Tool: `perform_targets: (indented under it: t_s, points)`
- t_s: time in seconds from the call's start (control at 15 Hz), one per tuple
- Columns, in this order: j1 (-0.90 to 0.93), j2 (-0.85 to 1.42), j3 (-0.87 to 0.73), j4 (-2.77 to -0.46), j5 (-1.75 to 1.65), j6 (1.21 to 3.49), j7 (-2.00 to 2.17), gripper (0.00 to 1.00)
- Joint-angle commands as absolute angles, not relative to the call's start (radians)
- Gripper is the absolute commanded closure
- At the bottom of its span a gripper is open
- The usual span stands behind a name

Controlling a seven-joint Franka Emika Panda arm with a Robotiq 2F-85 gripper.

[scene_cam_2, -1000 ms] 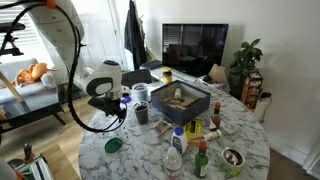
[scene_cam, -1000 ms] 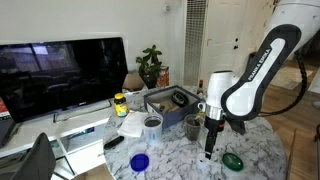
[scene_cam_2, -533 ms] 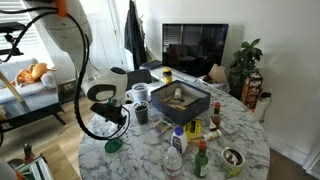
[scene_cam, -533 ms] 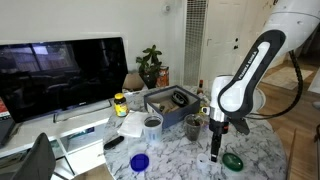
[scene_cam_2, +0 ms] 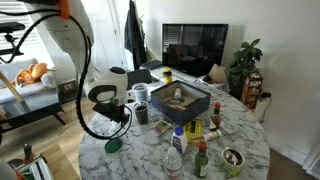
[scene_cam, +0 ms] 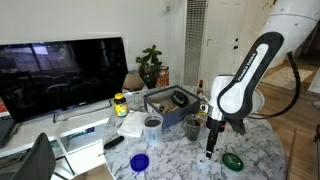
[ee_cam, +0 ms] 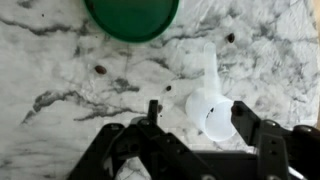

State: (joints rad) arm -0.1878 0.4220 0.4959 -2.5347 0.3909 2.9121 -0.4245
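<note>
My gripper (ee_cam: 200, 115) points down over the marble table (ee_cam: 60, 80), with its jaws on either side of a small white scoop-like cup (ee_cam: 207, 105) whose handle points toward a green lid (ee_cam: 132, 15). The right finger touches the cup and a gap shows at the left finger, so the jaws are open. In both exterior views the gripper (scene_cam: 210, 150) (scene_cam_2: 123, 122) hangs close above the table next to the green lid (scene_cam: 232, 160) (scene_cam_2: 113, 145). The white cup shows as a small white shape in the first.
A dark tray (scene_cam: 170, 98) (scene_cam_2: 180, 100) with items sits mid-table, with two mugs (scene_cam: 152, 124) (scene_cam: 192, 126) in front. A blue lid (scene_cam: 139, 162), a yellow jar (scene_cam: 120, 103) and several bottles (scene_cam_2: 175, 150) stand around. A TV (scene_cam: 60, 70) is behind.
The gripper dipped toward the table and now sits slightly lower. Nothing else has moved.
</note>
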Motion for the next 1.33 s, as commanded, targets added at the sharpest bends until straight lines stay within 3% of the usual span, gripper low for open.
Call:
perform_targets:
  t_s: [0.0, 0.2, 0.27, 0.4, 0.47, 0.87, 1.07, 1.13, 1.27]
  points:
    - [-0.097, 0.435, 0.429, -2.533, 0.308, 2.974, -0.322, 0.30]
    - [-0.049, 0.434, 0.387, -2.530, 0.247, 3.003, -0.256, 0.39]
    - [-0.038, 0.435, 0.375, -2.531, 0.231, 3.008, -0.239, 0.48]
    - [-0.021, 0.437, 0.362, -2.526, 0.207, 3.014, -0.208, 0.48]
    - [-0.013, 0.438, 0.357, -2.522, 0.197, 3.012, -0.195, 0.54]
    - [0.020, 0.445, 0.334, -2.510, 0.164, 3.003, -0.150, 0.42]
    - [0.039, 0.453, 0.320, -2.502, 0.152, 3.002, -0.134, 0.53]
    - [0.045, 0.456, 0.315, -2.499, 0.147, 3.001, -0.129, 0.64]
    - [0.056, 0.460, 0.305, -2.496, 0.138, 3.000, -0.121, 0.69]
